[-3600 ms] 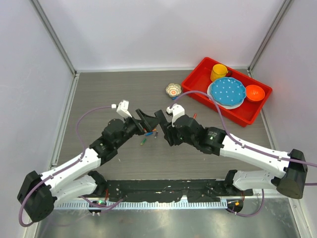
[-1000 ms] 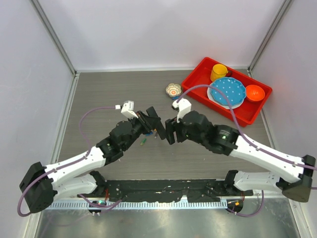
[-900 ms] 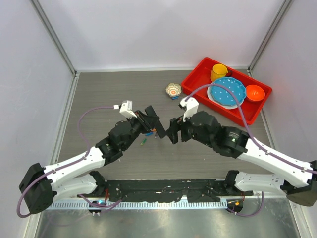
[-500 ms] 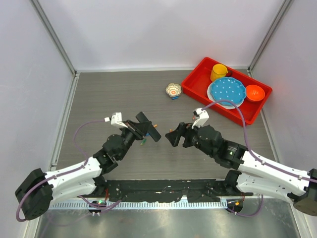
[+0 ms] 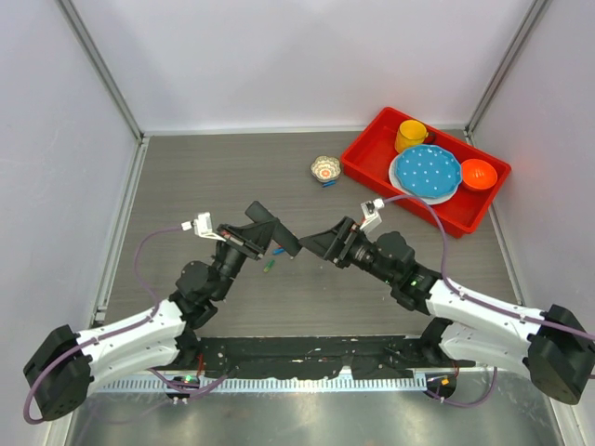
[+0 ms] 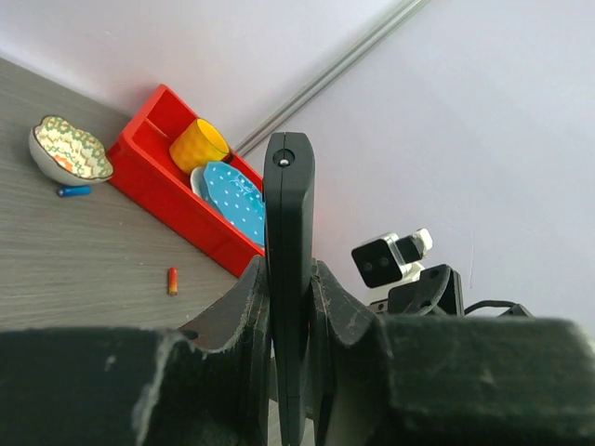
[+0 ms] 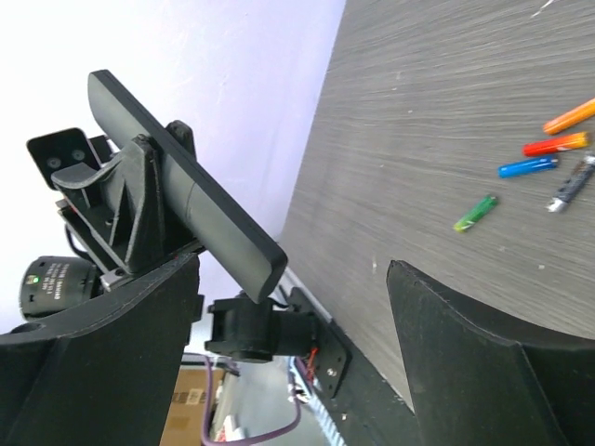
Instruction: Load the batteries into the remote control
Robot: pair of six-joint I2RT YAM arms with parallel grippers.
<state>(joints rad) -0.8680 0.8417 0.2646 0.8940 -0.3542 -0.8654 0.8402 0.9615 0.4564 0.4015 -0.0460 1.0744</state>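
Note:
My left gripper (image 5: 258,232) is shut on the remote control (image 5: 284,242), a slim black bar held in the air above the table and clamped edge-on between the two fingers (image 6: 289,232). My right gripper (image 5: 325,246) is open and empty, facing the remote (image 7: 186,186) with a gap between them. The batteries lie loose on the table below: orange (image 7: 569,116), red (image 7: 555,144), blue (image 7: 527,166), green (image 7: 475,213) and grey (image 7: 569,186). The green one (image 5: 269,267) shows under the remote in the top view.
A red tray (image 5: 372,149) at the back right holds a yellow cup (image 5: 410,136), a blue dotted plate (image 5: 426,173) and an orange bowl (image 5: 478,174). A small patterned bowl (image 5: 324,168) stands left of it with a blue battery (image 5: 327,183) beside it.
Both grippers have risen from the battery pile. The left one has lifted and tilted the remote. The right gripper has opened wide and let go of the remote.

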